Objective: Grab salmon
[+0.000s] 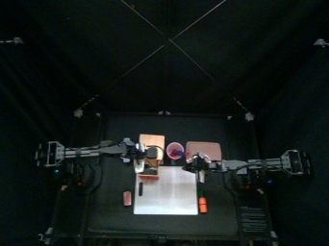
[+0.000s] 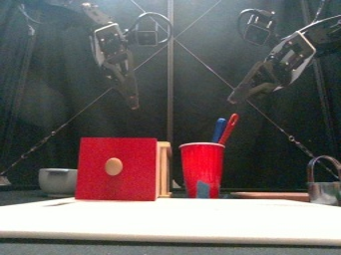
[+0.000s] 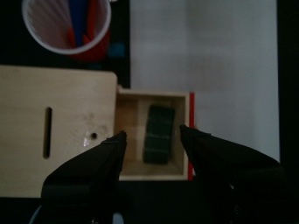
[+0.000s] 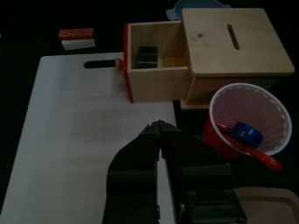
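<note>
The left gripper [image 3: 149,153] hangs with its jaws spread wide and empty, directly over the pulled-out drawer [image 3: 158,171] of the wooden box [image 3: 59,127]. The only thing lying in that drawer is a dark green oblong piece [image 3: 156,133]. Nothing salmon-coloured shows inside. Seen from the left wrist, the piece sits at about 12 o'clock from the gap between the jaws, its long axis running 12 to 6, so the jaws straddle its long sides.

The likelier salmon is the striped red-and-white piece [image 4: 77,35] — a small block lying on the black table just off the white cutting board [image 4: 82,122], at roughly 10 o'clock from the box in the right wrist view. Whether it really is salmon sushi I cannot tell for sure.

The right gripper [image 4: 163,144] is pressed shut, holding nothing, poised over the board with the red cup of pens [image 4: 247,124] close at its 3 o'clock.

The left arm looks the nearer one. The board offers open room, while the drawer walls hem in any descent there.
</note>
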Tool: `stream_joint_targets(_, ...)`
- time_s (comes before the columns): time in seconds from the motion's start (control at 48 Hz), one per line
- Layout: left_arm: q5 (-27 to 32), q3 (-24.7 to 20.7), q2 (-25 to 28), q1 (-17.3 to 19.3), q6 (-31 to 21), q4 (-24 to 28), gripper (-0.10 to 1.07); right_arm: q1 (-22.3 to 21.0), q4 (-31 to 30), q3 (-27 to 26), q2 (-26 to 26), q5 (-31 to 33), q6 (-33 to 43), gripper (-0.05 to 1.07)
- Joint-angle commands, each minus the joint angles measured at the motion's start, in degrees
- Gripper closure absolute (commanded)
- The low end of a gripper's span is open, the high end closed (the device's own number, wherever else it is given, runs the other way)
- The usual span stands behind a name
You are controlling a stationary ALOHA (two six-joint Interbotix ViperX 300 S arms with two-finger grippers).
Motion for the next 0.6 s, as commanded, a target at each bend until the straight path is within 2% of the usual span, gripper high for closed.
stream_joint_targets(0.0, -8.0, 3.87, -4.92, 0.44, 0.0, -0.79, 0.11, 0.18, 0.09, -1.05, -1.05, -0.44, 0.0, 0.99)
stream_joint_targets(0.208, -29.44, 18.11, -13.62, 0.7, 0.0, -1.05, 0.11, 1.23, 0.18, -1.05, -1.41, -0.53, 0.09, 0.99)
stream_joint_targets(0.333, -38.85, 24.26, -17.31, 0.79, 0.18, -4.39, 0.11, 1.23, 0.18, -1.05, -1.41, -0.88, 0.09, 0.99)
stream_joint_targets(0.417, -41.84, 27.51, -19.16, 0.79, 0.35, -5.89, 0.11, 1.23, 0.09, -0.97, -1.32, -1.67, 0.09, 0.99)
stream_joint_targets(0.583, -42.63, 30.32, -20.57, 0.79, 0.53, -5.8, 0.11, 1.14, 0.09, -0.88, -1.41, -2.37, 0.0, 0.99)
